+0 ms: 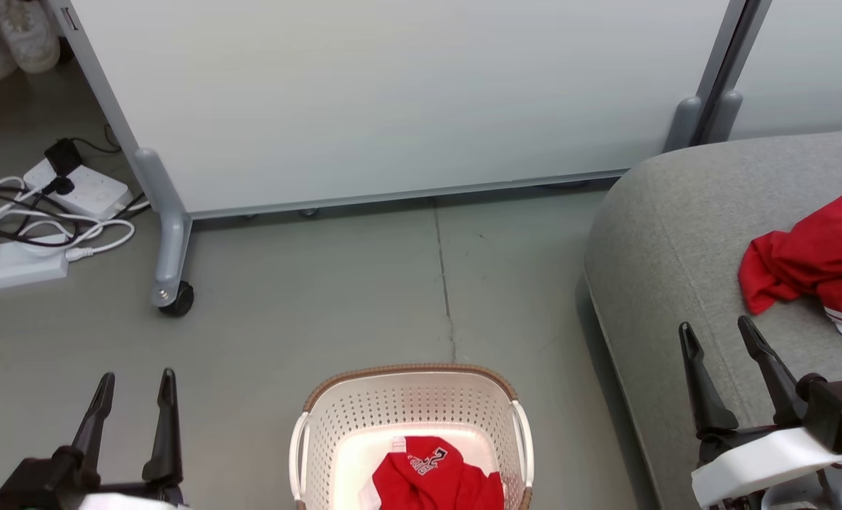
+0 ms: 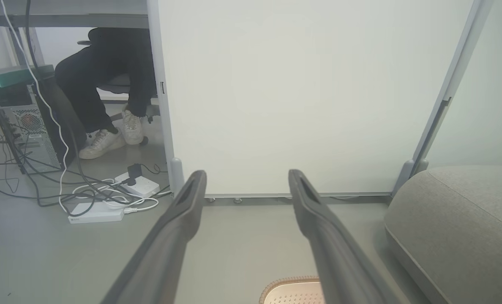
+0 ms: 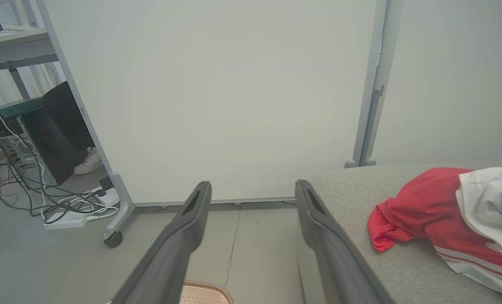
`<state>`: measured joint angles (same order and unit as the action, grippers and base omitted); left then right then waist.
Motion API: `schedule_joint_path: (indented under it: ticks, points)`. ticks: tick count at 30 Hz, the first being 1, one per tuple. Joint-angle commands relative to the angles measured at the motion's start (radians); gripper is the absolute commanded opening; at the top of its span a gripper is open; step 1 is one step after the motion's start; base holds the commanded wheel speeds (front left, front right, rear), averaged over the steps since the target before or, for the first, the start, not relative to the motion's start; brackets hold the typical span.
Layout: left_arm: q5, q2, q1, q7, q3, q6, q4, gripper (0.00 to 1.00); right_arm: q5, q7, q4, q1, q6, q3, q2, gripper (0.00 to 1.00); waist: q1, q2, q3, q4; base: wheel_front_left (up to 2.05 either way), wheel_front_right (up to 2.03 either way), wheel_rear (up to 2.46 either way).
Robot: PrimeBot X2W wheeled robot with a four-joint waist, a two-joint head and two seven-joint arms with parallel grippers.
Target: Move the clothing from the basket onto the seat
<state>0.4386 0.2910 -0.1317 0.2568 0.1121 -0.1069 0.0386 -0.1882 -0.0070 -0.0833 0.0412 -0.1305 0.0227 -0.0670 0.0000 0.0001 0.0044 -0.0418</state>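
Red jersey (image 1: 435, 482) in the basket (image 1: 410, 397); second jersey (image 1: 811, 258) on the sofa (image 1: 676, 234).
Left hand (image 1: 137, 374) and right hand (image 1: 716, 324) both empty, fingers apart; right hand hovers over the sofa's left edge.

My basket (image 1: 410, 407) is cream-white, dotted all over with little holes, brown woven-look rim on top. The jersey inside it (image 1: 435, 482) is bright red with dark-and-white lettering. The other jersey (image 1: 811, 258) is the same red, plus white lining and white trim with thin red stripes. The seat (image 1: 669, 234) is plain grey fabric, the floor (image 1: 307, 297) a dull greenish grey. My left gripper (image 1: 139, 374) and right gripper (image 1: 716, 324) are both near-black.
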Motion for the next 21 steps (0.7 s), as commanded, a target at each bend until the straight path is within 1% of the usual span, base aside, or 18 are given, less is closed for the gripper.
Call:
schedule_joint_path:
  ticks: [1, 4, 7, 12, 17, 21]
  points:
    - [-0.007, 0.004, 0.030, 0.000, 0.004, 0.000, -0.006, 1.00, -0.007, 0.003, -0.005, -0.005, -0.001, -0.003, -0.002, 1.00, 0.0000, -0.0001, 0.013, 0.005, 0.00, 0.00, 0.00]
    - [-0.018, -0.004, 0.073, -0.004, 0.022, 0.003, -0.013, 1.00, -0.010, 0.003, -0.015, -0.020, -0.001, -0.006, -0.004, 1.00, 0.0000, -0.0001, 0.047, 0.015, 0.00, 0.00, 0.00]
    - [-0.021, -0.009, 0.142, -0.003, 0.040, 0.021, -0.004, 1.00, -0.016, -0.001, -0.028, -0.043, -0.001, -0.006, -0.009, 1.00, 0.0000, -0.0001, 0.099, 0.019, 0.00, 0.00, 0.00]
    - [-0.049, -0.053, 0.292, -0.005, 0.105, 0.044, 0.050, 1.00, -0.033, -0.011, -0.056, -0.106, -0.001, 0.001, -0.024, 1.00, 0.0000, -0.0001, 0.228, 0.007, 0.00, 0.00, 0.00]
    - [-0.084, -0.109, 0.445, -0.004, 0.187, 0.082, 0.178, 1.00, -0.052, -0.031, -0.067, -0.184, -0.001, 0.005, -0.028, 1.00, 0.0000, -0.0001, 0.376, -0.029, 0.00, 0.00, 0.00]
    - [-0.114, -0.157, 0.560, -0.003, 0.251, 0.117, 0.314, 1.00, -0.064, -0.055, -0.072, -0.244, 0.000, 0.008, -0.034, 1.00, 0.0000, -0.0001, 0.497, -0.065, 0.00, 0.00, 0.00]
